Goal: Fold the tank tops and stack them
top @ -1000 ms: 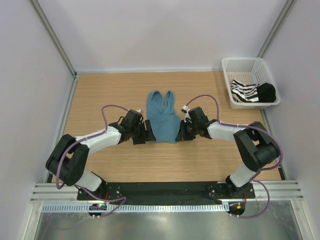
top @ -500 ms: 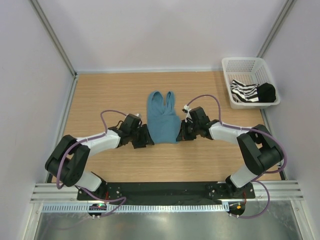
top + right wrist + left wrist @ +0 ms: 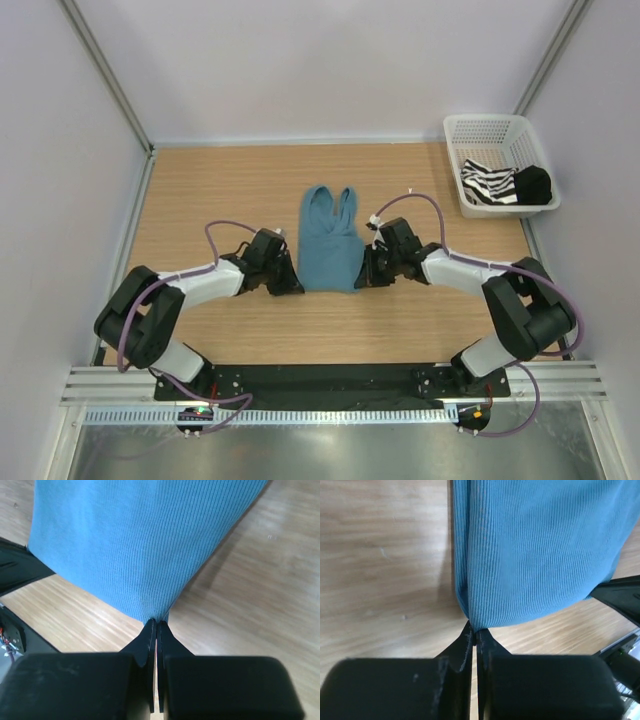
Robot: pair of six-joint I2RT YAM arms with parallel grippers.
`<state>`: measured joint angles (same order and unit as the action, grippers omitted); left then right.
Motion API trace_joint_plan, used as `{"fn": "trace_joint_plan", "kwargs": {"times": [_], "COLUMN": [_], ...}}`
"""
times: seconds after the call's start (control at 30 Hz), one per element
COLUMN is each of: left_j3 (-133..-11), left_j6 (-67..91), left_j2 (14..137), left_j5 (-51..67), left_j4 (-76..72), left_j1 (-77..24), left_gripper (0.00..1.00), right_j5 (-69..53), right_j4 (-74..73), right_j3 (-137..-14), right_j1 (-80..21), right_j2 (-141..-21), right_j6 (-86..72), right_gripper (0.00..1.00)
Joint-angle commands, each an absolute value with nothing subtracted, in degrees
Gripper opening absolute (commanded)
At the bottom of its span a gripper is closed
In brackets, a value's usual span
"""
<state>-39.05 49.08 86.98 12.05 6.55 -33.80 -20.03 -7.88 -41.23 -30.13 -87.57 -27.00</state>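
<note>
The teal-blue tank top lies folded lengthwise in the middle of the table, straps toward the far side. My left gripper is shut on its near left corner; in the left wrist view the fingertips pinch the ribbed cloth. My right gripper is shut on the near right corner, and its tips pinch the cloth in the right wrist view. The striped tank top lies crumpled in the basket.
A white mesh basket stands at the far right corner and also holds a black cloth item. Walls and metal posts close in the table on three sides. Bare wood lies to the left of the teal top.
The left gripper closed on the teal top's near left corner. Both grippers and the top shifted a little toward the near edge.
</note>
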Motion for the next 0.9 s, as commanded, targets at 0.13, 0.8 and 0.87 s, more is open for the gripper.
{"fn": "trace_joint_plan", "kwargs": {"times": [0.13,0.8,0.87], "left_j3": [-38.8,-41.8,-42.2], "left_j6": [50.2,56.9,57.5], "left_j2": [74.4,54.0,53.0], "left_j5": [10.1,9.2,9.4], "left_j4": [15.7,30.1,30.7], "left_j1": [-41.7,-46.1,-46.1], "left_gripper": [0.00,0.00,0.00], "right_j5": [-18.6,-11.0,-10.3], "right_j4": [-19.6,-40.1,-41.0], "right_j3": [-42.5,-56.2,-58.7], "right_j1": [-32.4,-36.5,-36.6], "right_j2": [-78.2,-67.5,-68.7], "right_j6": [-29.7,-29.9,-28.7], "right_gripper": [0.01,0.01,0.01]}}
